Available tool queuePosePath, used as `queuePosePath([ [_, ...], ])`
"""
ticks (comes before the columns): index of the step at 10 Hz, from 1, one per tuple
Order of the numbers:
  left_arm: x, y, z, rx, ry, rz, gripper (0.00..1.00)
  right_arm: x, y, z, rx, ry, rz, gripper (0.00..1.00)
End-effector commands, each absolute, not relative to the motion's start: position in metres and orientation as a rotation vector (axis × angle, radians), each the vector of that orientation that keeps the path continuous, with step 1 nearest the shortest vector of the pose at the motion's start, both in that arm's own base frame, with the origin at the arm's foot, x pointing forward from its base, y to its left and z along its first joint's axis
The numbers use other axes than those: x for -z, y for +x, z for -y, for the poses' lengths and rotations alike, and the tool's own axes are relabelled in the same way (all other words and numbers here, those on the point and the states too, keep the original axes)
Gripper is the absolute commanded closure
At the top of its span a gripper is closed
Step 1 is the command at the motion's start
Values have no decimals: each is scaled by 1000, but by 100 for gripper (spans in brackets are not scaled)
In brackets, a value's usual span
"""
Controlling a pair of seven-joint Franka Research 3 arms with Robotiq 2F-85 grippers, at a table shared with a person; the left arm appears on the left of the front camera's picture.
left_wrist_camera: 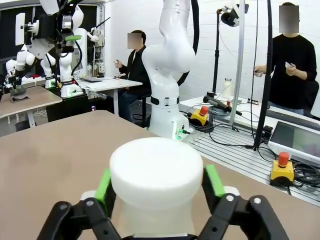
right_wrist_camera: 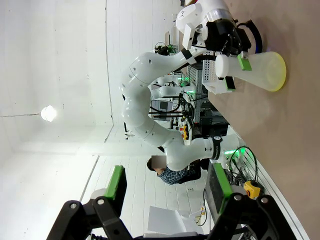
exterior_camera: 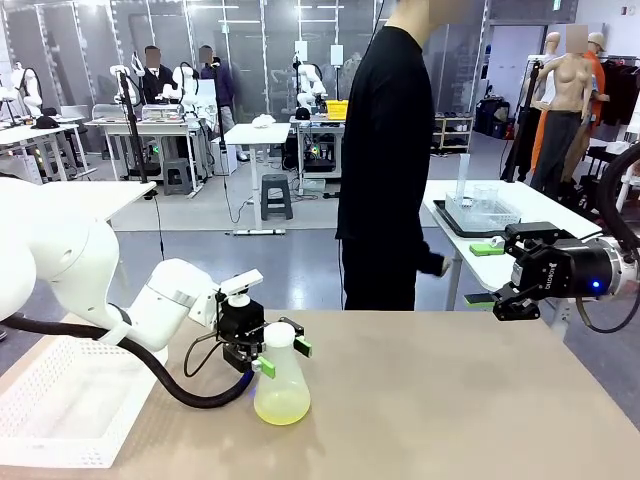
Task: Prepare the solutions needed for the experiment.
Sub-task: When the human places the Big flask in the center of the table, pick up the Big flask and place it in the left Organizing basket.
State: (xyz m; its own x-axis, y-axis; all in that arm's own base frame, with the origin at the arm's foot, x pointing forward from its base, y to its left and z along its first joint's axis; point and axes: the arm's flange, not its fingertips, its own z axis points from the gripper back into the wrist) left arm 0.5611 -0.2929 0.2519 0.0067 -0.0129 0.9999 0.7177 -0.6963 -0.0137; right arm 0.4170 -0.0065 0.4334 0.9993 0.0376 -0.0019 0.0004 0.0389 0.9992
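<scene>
Nearest, the left gripper (exterior_camera: pixel 275 353) straddles the flask's (exterior_camera: pixel 281 385) neck, whether clamped I cannot tell, steadying the solutions (exterior_camera: pixel 281 406) below; the right gripper (exterior_camera: pixel 487 275) hangs released well aside.

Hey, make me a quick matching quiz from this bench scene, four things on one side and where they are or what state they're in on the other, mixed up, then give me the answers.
Things:
1. flask
2. left gripper
3. right gripper
4. white perforated tray

Place or state:
A. jaws apart in the air, holding nothing
B. at the table's near left corner
C. upright on the table, yellow-green liquid at the bottom
D. green pads either side of the flask's neck

Pairs: 1-C, 2-D, 3-A, 4-B
</scene>
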Motion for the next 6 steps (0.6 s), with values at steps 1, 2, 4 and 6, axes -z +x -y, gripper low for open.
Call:
queuePosePath([
  [1,-253,570,297,1728,-1748,726,40,-435,418,7,-31,1542,-27,15],
  [2,-251,570,297,1716,-1756,720,22,-435,418,7,-31,1542,-27,15],
  [4,-249,569,297,1714,-1777,715,42,-435,418,7,-31,1542,-27,15],
  [6,-250,569,295,1717,-1774,713,62,-435,418,7,-31,1542,-27,15],
])
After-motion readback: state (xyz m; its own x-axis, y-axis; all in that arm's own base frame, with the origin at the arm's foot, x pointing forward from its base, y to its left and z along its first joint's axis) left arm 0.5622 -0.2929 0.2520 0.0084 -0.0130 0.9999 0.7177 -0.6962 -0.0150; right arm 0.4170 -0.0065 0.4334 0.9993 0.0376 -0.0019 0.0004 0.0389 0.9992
